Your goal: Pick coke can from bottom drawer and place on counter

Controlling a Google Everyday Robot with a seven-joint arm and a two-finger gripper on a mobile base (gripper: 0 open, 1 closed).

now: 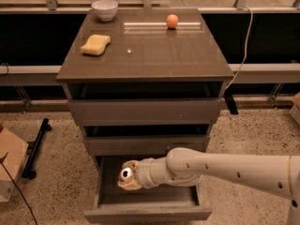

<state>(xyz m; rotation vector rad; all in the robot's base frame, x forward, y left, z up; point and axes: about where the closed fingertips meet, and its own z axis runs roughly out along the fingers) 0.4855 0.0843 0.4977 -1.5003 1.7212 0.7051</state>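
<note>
The bottom drawer (147,214) is pulled out at the foot of the cabinet. My gripper (128,176) reaches into it from the right, at the drawer's left side. Its beige fingers are closed around the coke can (125,174), whose silver top and red rim face the camera. The can is held a little above the drawer floor. The counter (154,50) is the glossy brown top of the cabinet, well above the gripper. My white arm (225,168) crosses the drawer's right half.
On the counter lie a yellow sponge (95,44), a white bowl (104,9) and an orange ball (172,21). The two upper drawers stand slightly open. A cardboard box (8,165) and a black stand (35,149) sit on the floor at the left.
</note>
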